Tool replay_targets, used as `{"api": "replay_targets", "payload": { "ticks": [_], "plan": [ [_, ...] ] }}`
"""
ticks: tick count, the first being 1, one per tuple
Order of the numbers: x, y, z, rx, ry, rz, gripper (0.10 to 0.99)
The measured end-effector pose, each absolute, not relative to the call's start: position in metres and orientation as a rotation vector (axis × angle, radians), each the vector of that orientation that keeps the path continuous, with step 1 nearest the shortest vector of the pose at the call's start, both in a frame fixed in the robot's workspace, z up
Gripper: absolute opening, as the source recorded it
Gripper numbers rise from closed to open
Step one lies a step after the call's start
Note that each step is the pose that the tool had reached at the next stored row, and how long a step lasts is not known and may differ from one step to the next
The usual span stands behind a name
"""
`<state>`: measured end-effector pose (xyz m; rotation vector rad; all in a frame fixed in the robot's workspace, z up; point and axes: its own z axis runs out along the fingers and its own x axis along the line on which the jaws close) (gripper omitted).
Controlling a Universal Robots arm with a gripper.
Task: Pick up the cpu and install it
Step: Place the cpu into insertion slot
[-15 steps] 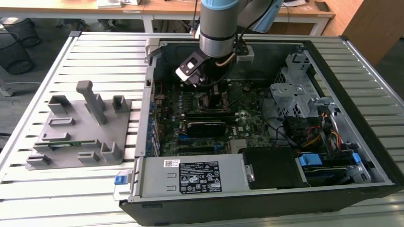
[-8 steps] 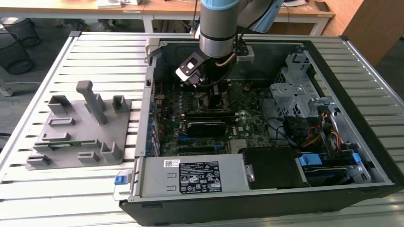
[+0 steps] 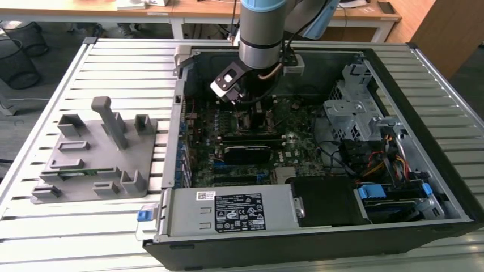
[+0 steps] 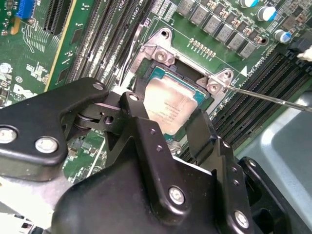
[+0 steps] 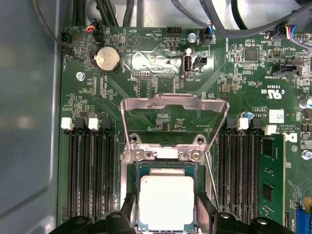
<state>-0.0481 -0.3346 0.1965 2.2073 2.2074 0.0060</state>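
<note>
The cpu (image 5: 166,202), a flat square chip with a silver-grey top, lies level in the motherboard socket (image 5: 131,170) with the metal load plate (image 5: 174,122) swung up and open behind it. My gripper (image 5: 166,217) hangs straight over it inside the computer case (image 3: 423,62). Its two black fingers (image 5: 129,209) sit apart on opposite sides of the chip, so the gripper is open around the cpu. In the second wrist view the cpu (image 4: 170,105) shows between the same fingers (image 4: 132,105) of the gripper (image 4: 165,122). In the exterior view the gripper (image 3: 253,110) is low over the board.
A thin socket lever (image 4: 273,97) sticks out beside the socket. Memory slots (image 5: 90,175) flank it, and one holds a green module (image 5: 270,180). A black block (image 3: 246,153), power supply (image 3: 226,212) and drive cage (image 3: 355,107) crowd the case. A grey fixture tray (image 3: 98,153) lies at the exterior view's left.
</note>
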Motion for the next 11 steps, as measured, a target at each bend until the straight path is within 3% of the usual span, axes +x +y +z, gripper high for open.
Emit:
{"api": "replay_targets", "payload": {
  "ticks": [9, 11],
  "plan": [
    [-0.048, -0.335, 0.207, 2.207, 2.207, 0.006, 0.600],
    [-0.048, -0.335, 0.209, 2.207, 2.207, 0.006, 0.525]
  ]
}}
